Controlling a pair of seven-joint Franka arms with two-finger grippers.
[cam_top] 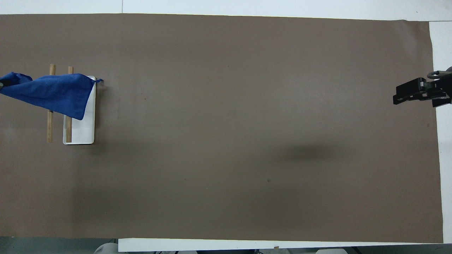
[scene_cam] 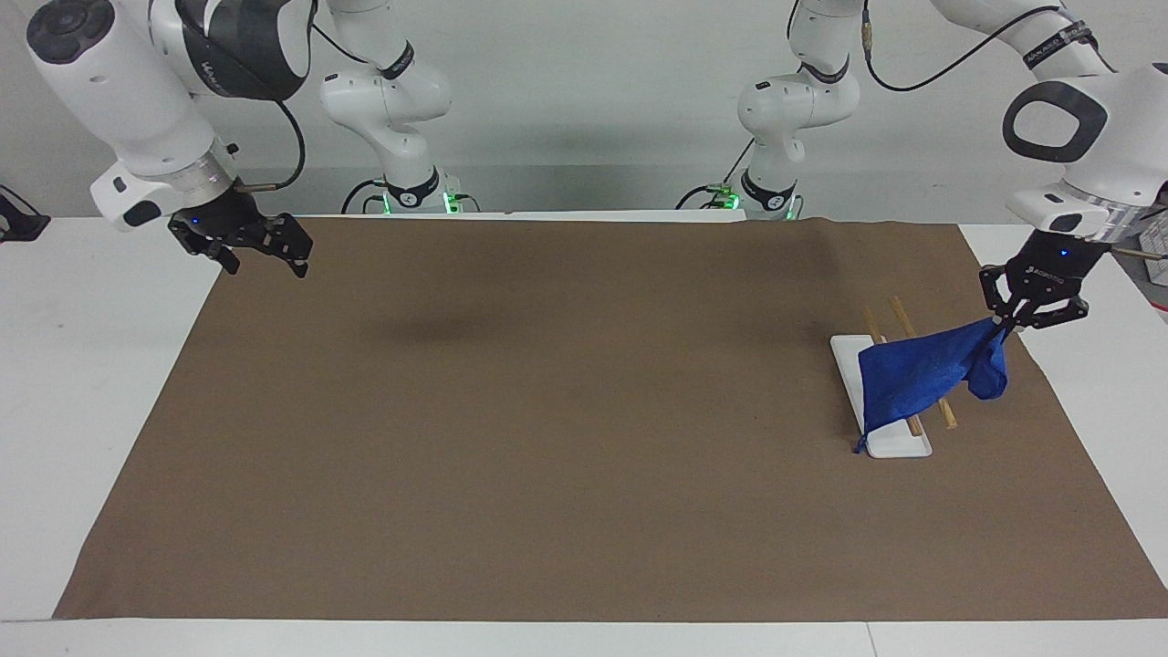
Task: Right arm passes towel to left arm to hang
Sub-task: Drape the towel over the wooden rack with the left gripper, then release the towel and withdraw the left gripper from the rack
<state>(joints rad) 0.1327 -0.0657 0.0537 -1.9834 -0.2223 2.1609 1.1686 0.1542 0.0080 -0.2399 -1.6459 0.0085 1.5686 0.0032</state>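
The royal-blue towel (scene_cam: 917, 374) hangs slanting over the two wooden rods (scene_cam: 903, 319) of a small rack with a white base (scene_cam: 899, 444), at the left arm's end of the table. My left gripper (scene_cam: 1006, 330) is shut on the towel's raised corner, beside the rack toward the table's end. The towel's string loop (scene_cam: 860, 444) hangs at its low corner by the base. In the overhead view the towel (cam_top: 53, 93) covers the rods (cam_top: 49, 125); the left gripper is almost out of view there. My right gripper (scene_cam: 265, 251) is open and empty, and waits over the mat's edge at its own end; it also shows in the overhead view (cam_top: 416, 93).
A brown mat (scene_cam: 547, 411) covers most of the white table (scene_cam: 91, 383). The arms' bases (scene_cam: 411, 192) stand at the robots' edge. A black object (scene_cam: 18, 224) lies at the table's right-arm end.
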